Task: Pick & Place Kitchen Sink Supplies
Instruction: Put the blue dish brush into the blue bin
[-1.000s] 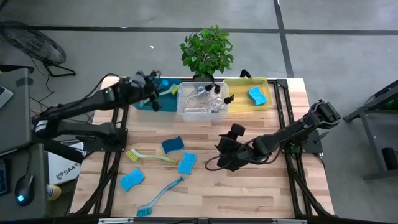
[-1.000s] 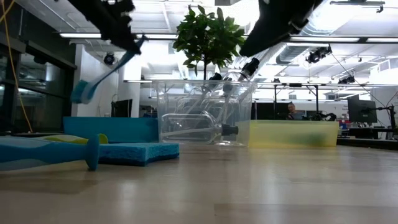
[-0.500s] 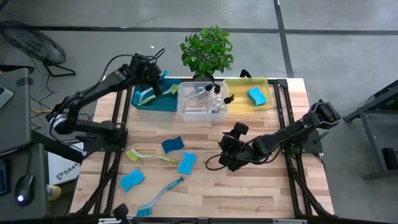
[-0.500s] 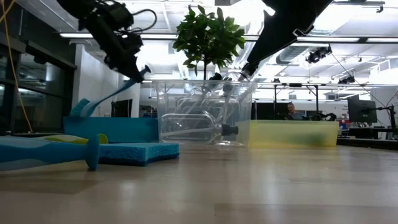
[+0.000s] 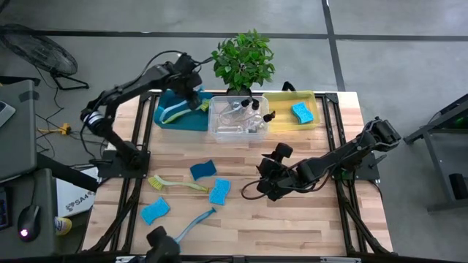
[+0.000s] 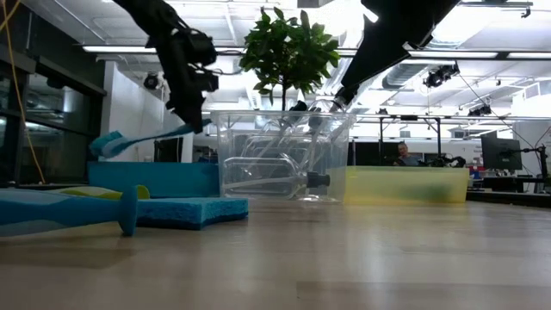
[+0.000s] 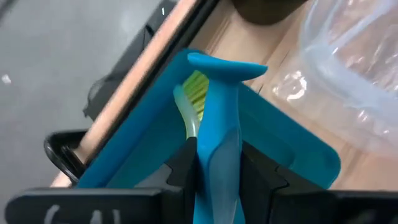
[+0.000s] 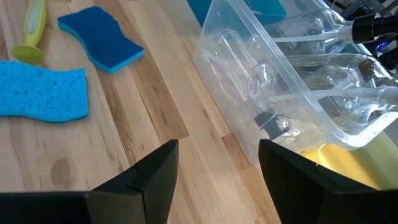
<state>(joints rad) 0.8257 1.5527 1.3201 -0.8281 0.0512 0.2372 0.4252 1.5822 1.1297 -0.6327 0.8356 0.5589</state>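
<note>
Fingers [image 7: 180, 163] of the left arm clamp the handle of a blue dish brush [image 7: 219, 130], hung over the teal bin [image 5: 178, 117] at eleven o'clock on the table [image 5: 292, 226]; its head tilts down toward a yellow-green brush [image 7: 194, 102] already lying in that bin; right fingers [image 8: 158, 174] stand apart, empty, well above the table's middle. Clear bin [image 5: 238, 120] at twelve holds pump bottles [image 5: 245, 108]; yellow bin [image 5: 296, 111] at one holds a sponge [image 5: 302, 112]. Toward seven lie another yellow-green brush [image 5: 175, 183], a blue brush [image 5: 189, 229] and three blue sponges [image 5: 204, 169]; the five o'clock quarter lies bare.
</note>
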